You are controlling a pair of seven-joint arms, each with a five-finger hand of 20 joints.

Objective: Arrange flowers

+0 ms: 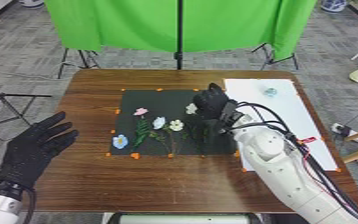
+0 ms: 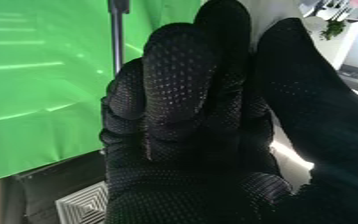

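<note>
The right robot hand (image 1: 213, 102) is over the black mat's right part, its fingers curled in together and its thumb apart. Just beside it, on the mat (image 1: 153, 97), lies a cream flower (image 1: 191, 107); toward the left are a white flower (image 1: 175, 125), a pale blue flower (image 1: 159, 123) and a pink flower (image 1: 141, 111), with a blue flower (image 1: 119, 141) near the near left corner. Right of the mat, a white sheet (image 1: 291, 107) bears a small pale thing (image 1: 270, 92). The left robot hand (image 1: 38, 145) is open at the surface's (image 1: 171, 190) left edge.
</note>
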